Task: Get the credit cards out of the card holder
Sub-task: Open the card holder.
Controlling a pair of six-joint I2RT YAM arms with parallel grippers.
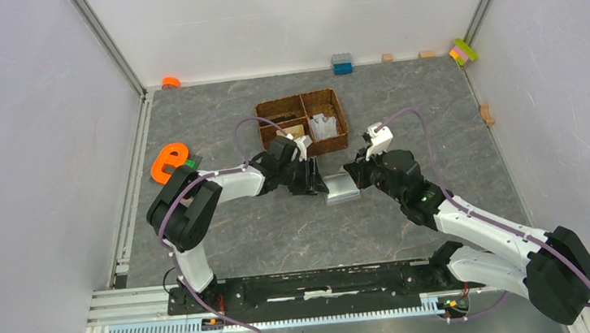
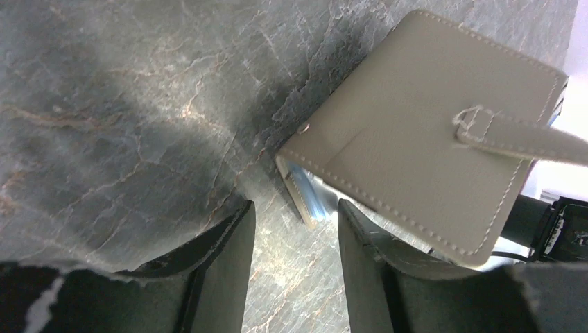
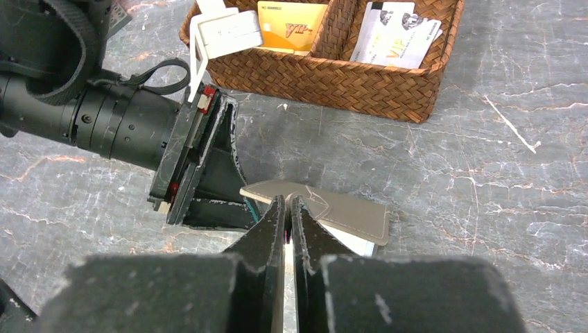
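— What lies on the grey marbled mat?
— A brown woven divided basket, toward the back, near the middle.
— And along the far wall?
— A small orange piece by the left corner, a blue block, two tan wooden blocks, then a pink, yellow and green block.
— At the sides?
— An orange letter "e" on the left, and another wooden block at the right edge.

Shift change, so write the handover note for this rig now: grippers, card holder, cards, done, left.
Left gripper: open, fingers either side of the card holder's corner, not clamped.
Right gripper: shut, apparently pinching the holder's tab.
Card holder: on the table between both arms.
Done: credit cards lie in the basket.
Left: remaining cards, if any; the holder's inside is hidden.
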